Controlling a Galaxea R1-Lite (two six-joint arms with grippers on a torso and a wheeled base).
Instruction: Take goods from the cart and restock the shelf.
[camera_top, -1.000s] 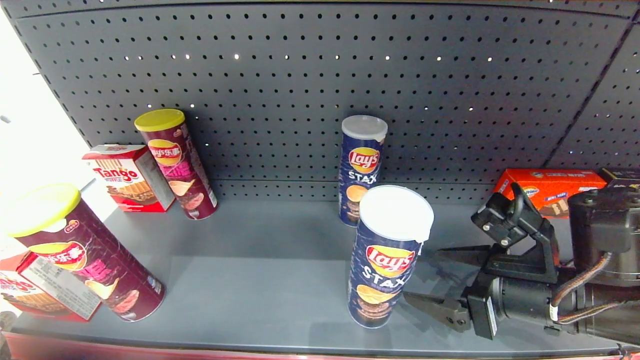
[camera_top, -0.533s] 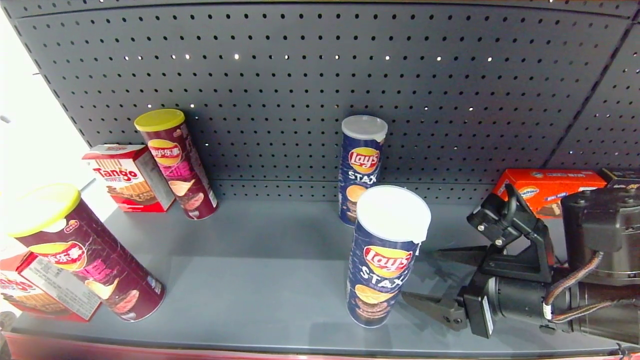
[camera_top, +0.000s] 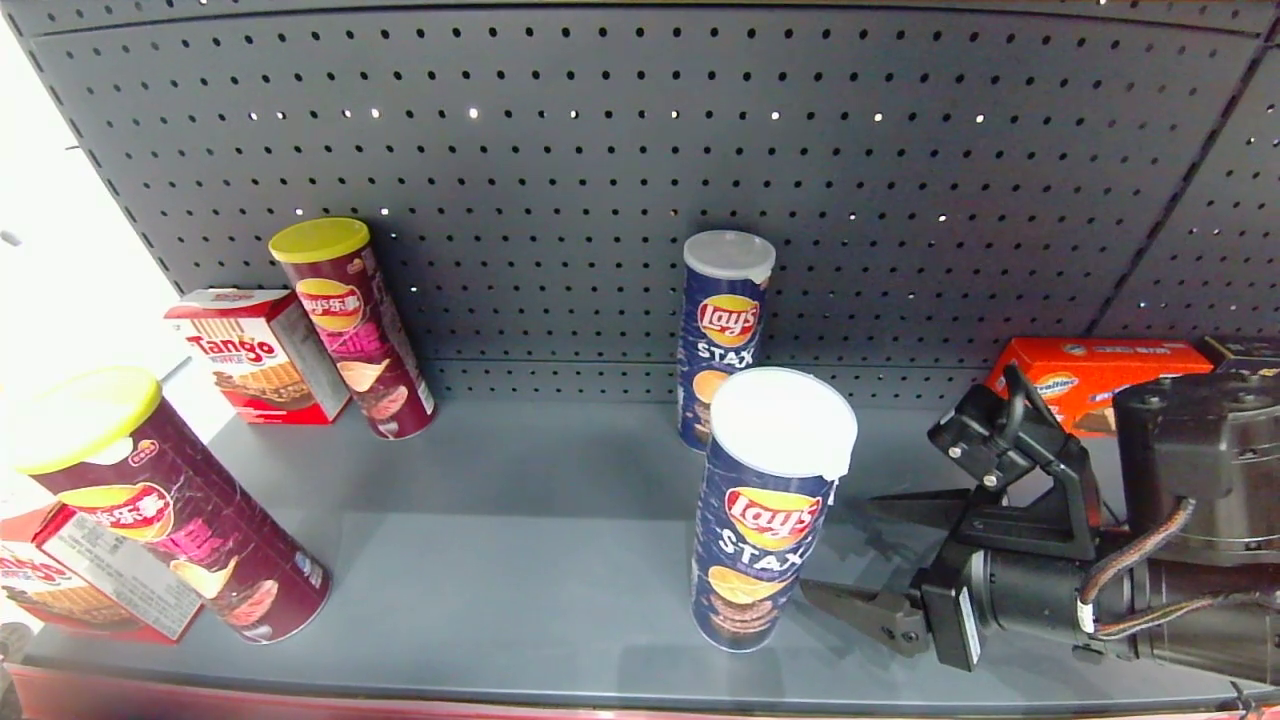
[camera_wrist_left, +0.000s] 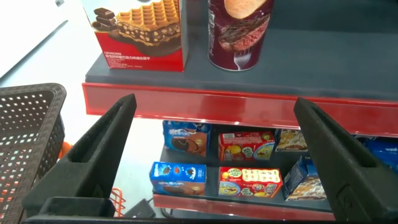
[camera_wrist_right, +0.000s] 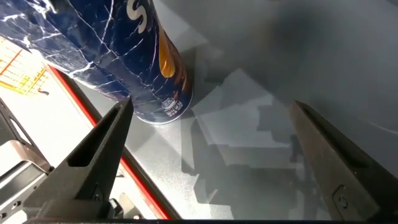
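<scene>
The blue chip can (camera_top: 765, 510) stands near the front edge of the shelf (camera_top: 520, 520), in front of a second blue can (camera_top: 722, 330) that sits back by the pegboard. The right end effector (camera_top: 838, 545) lies low over the shelf just beside it on the right, jaws spread wide and holding nothing. The can is outside the gap, close to one fingertip, and I cannot tell whether they touch. The left end effector (camera_wrist_left: 214, 104) is also open and empty, below the shelf's red lip, near a dark basket (camera_wrist_left: 28, 124).

The can is probably light for its size — a cardboard tube, stiff along its length but easy to dent under a hard squeeze. Its glossy wrap looks slippery, and the plastic lid could pop off if used as a handle. The best hold is across the middle of the body, with moderate pressure.

Its long axis runs vertical — base flat on the shelf (camera_wrist_right: 249, 74) in the right wrist view, where the can (camera_wrist_right: 118, 56) rises from it, lid up. The label faces outward toward the aisle.
</scene>
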